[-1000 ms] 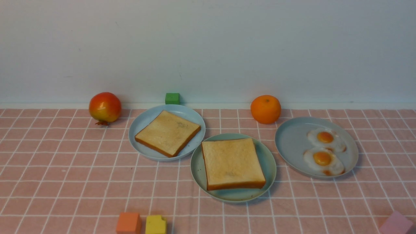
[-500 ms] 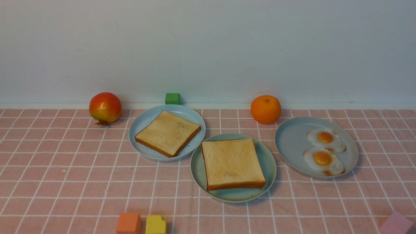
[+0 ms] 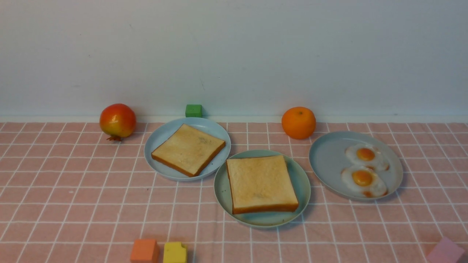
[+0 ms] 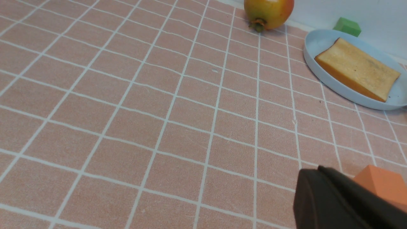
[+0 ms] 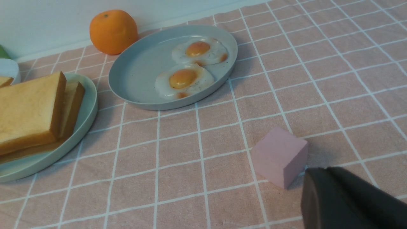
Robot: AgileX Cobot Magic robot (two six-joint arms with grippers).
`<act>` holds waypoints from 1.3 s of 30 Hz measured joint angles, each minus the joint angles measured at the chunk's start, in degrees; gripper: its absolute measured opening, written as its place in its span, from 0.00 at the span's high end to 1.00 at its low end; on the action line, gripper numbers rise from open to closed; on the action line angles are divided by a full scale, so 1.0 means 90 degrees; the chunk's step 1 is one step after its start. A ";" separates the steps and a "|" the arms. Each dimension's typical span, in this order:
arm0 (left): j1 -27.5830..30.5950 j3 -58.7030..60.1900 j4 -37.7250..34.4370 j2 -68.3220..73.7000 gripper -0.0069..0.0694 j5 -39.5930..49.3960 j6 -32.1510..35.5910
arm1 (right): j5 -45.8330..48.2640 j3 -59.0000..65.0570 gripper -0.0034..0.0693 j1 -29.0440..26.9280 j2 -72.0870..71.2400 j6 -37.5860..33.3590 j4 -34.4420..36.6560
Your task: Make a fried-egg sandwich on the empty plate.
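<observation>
Left gripper (image 4: 313, 187): shut, dark tip low over the pink white-checked tablecloth (image 3: 73, 201), just beside a small orange cube (image 3: 145, 251). Right gripper (image 5: 318, 187): shut, only a dark tip in view near a pale pink cube (image 3: 446, 252).

At mid-table, on the round mint-green plate with raised rim (image 3: 263, 219): a stack of two thick square golden toast slices with brown crust (image 3: 261, 182). From the front, just one slice face on show; from the right wrist, upper slice sitting askew over the lower one, nothing visible between them. Covers most of the plate.

Close on the left and further back, a pale blue round plate (image 3: 157, 138) with a single toast slice (image 3: 188, 149), rims almost touching. To the right, a blue-grey round plate (image 3: 329, 160) with two white, orange-yolked fried eggs (image 3: 365, 155) toward its right side.

Along the white back wall (image 3: 234, 54): red-yellow pomegranate (image 3: 117, 121), small green cube (image 3: 193, 110), round orange (image 3: 298, 122). Yellow cube (image 3: 175, 252) beside the orange one at the near edge. Wide bare cloth at left and far right.
</observation>
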 joint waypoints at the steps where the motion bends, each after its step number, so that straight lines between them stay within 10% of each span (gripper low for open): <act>1: 0.0000 0.0000 0.0000 0.0000 0.89 0.0000 0.0000 | 0.0000 0.0000 0.88 0.0000 0.0000 0.0000 0.0000; 39: 0.0000 -0.0003 0.0000 0.0000 0.89 0.0017 -0.0002 | 0.0000 0.0000 0.82 0.0000 0.0000 0.0000 0.0000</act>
